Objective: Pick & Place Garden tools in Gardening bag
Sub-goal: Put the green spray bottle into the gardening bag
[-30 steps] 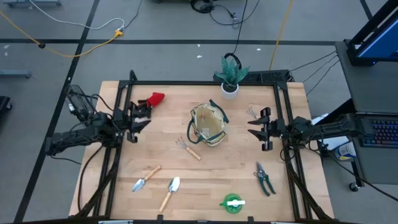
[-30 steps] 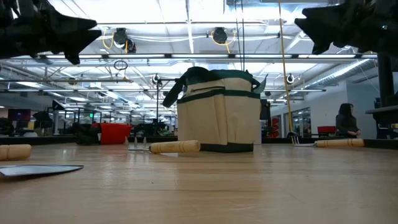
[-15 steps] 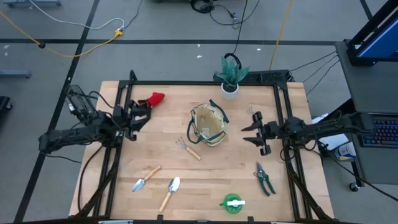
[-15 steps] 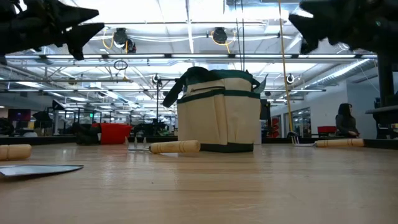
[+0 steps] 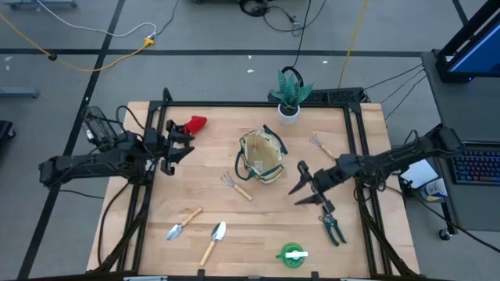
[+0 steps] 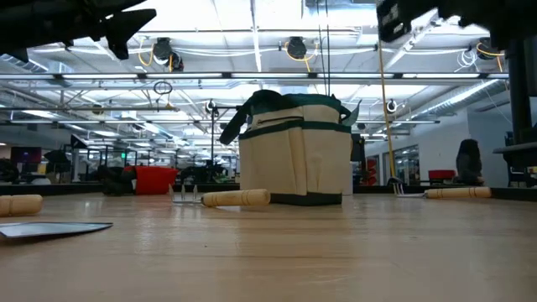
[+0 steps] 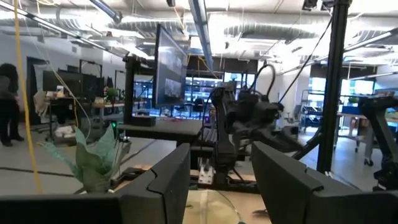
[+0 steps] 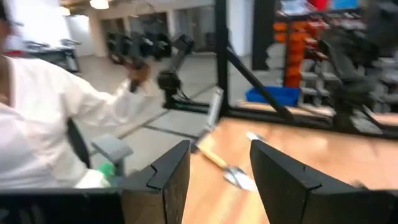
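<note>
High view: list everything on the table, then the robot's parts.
Bag: one, tan with dark trim, table centre, open top.
Rakes: two, wooden handles; one just beside the bag, one near the right edge.
Trowels: two, wooden handles, front left and.
Shears: one, dark, front right.
Red piece: one, back left.
Green piece: one, round, front edge.
Plant: one, green, white pot, back edge.
Left end effector: open, back left, by the red piece.
Right end effector: open, between bag and shears.
</note>
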